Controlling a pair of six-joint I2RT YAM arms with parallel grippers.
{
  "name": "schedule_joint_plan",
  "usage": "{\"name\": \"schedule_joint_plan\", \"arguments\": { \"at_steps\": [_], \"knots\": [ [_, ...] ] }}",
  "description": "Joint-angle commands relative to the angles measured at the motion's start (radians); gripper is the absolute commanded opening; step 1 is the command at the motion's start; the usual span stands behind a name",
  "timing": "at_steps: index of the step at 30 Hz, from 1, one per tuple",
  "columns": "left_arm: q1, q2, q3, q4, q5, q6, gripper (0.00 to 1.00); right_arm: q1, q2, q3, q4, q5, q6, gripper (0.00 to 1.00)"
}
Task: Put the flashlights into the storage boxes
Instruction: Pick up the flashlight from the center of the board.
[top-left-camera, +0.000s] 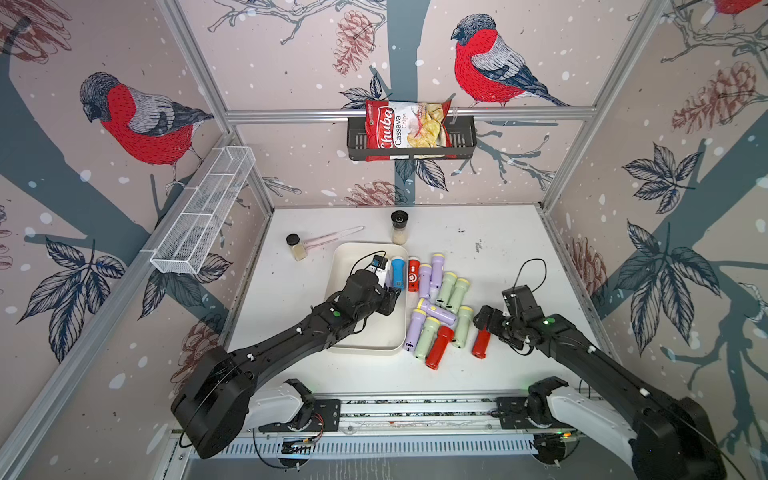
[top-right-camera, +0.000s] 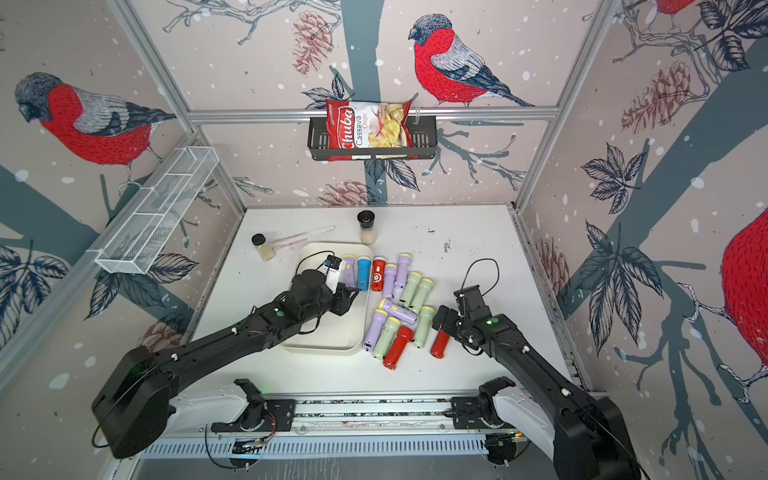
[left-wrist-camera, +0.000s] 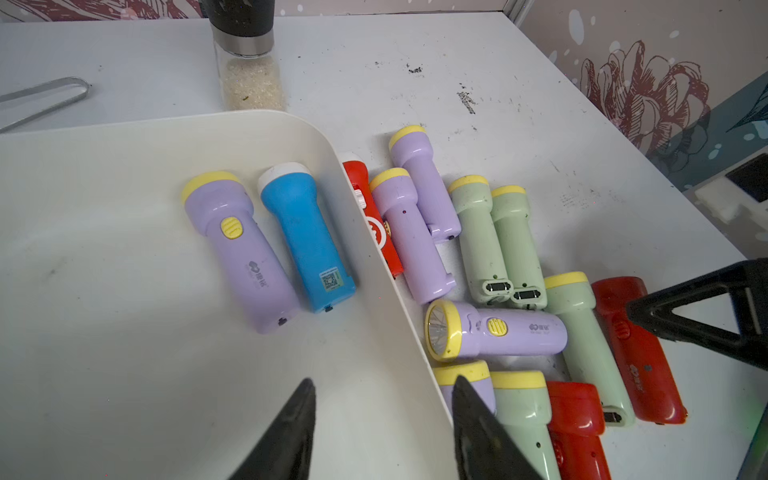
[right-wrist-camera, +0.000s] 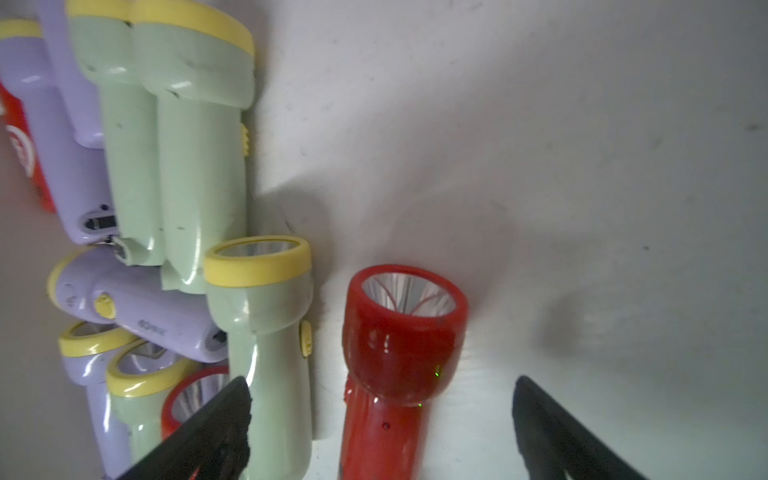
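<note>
Right pincer stands spread astride 1 red flashlight on the surface, lower centre of the right wrist view; left pincer, spread and empty, over the storage box edge. Judged light, rigid, glossy, likely slippery: grip the narrow handle.

The chip bag in the black basket on the wall at 12 o'clock reads "Chuba Cassava Chips" in both top views, the brand in white on red. A blue flashlight carries a QR-code sticker near its tail. A lilac flashlight bears a small grey logo, and a red flashlight a white round emblem. Neither can be read.
</note>
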Motion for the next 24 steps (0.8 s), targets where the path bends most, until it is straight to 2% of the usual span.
{"name": "schedule_joint_plan", "arguments": {
  "at_steps": [1, 11, 17, 19, 21, 24],
  "knots": [
    [0.000, -0.001, -0.002, 0.049, 0.000, -0.002, 0.53, 0.018, 0.059, 0.020, -0.049, 0.046, 0.008, 0.96],
    [-0.001, 0.008, 0.008, 0.050, -0.009, -0.001, 0.52, 0.052, 0.237, 0.059, -0.053, 0.070, -0.002, 0.90],
    [-0.001, 0.023, 0.012, 0.052, -0.009, 0.000, 0.52, 0.052, 0.274, 0.107, -0.034, 0.095, -0.009, 0.82],
    [-0.002, 0.024, 0.013, 0.050, -0.009, -0.002, 0.52, 0.052, 0.275, 0.131, -0.033, 0.110, -0.022, 0.74],
    [-0.002, 0.023, 0.016, 0.048, -0.009, -0.002, 0.52, 0.046, 0.279, 0.148, -0.034, 0.121, -0.032, 0.69],
    [-0.001, 0.013, 0.017, 0.048, -0.009, 0.000, 0.52, 0.037, 0.292, 0.162, -0.033, 0.123, -0.046, 0.69]
  ]
}}
